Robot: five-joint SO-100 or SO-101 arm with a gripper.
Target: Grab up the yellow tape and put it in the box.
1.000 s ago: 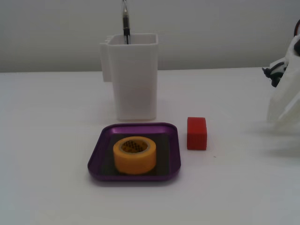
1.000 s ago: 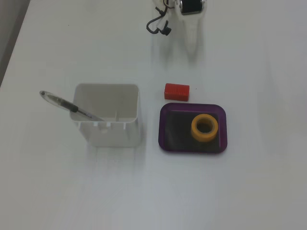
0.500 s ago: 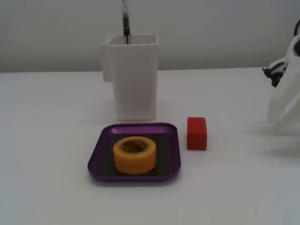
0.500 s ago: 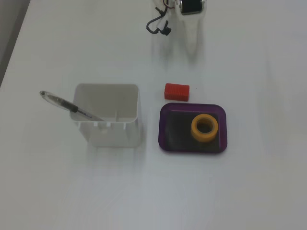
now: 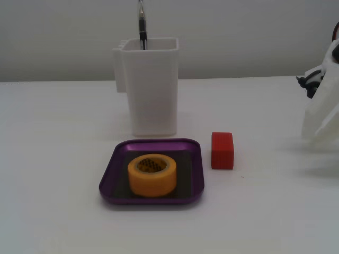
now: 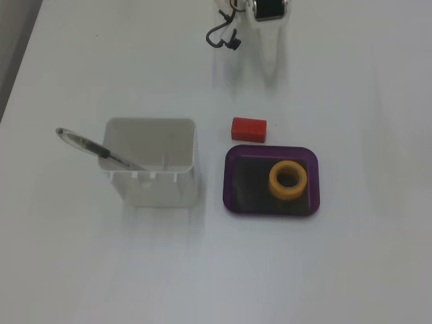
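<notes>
Nearest the camera in a fixed view, the yellow tape (image 5: 152, 174) lies flat on the dark floor of the box (image 5: 108, 180), its hollow core facing up. It sits well inside the raised purple rim, apart from the walls on all sides that show. In the other fixed view, from above, the yellow tape (image 6: 288, 179) lies toward the right half of the box (image 6: 233, 182). The mesh-like pattern inside the core is too blurred to make out.

Just beyond the box's corner on the side toward the end effector stands a red cube (image 5: 222, 150), close to the rim but not touching it; from above the red cube (image 6: 249, 129) lies between the box and the arm. Behind the box rises a tall white container (image 5: 151, 90) with a pen (image 5: 142, 24) leaning out of it. The pen's top is cut off by the upper edge of the low view, while from above the pen (image 6: 94, 148) juts over the rim of the container (image 6: 152, 162).

Farthest off, the end effector (image 6: 268, 50) shows only as a pale, washed-out shape at the top of the picture, well apart from the tape and box. Its upper part is cut off, and whether it is released or clenched cannot be told. In the low view only a white mass of the arm (image 5: 323, 108) enters at the right edge. The tabletop (image 5: 58, 159) is plain white.
</notes>
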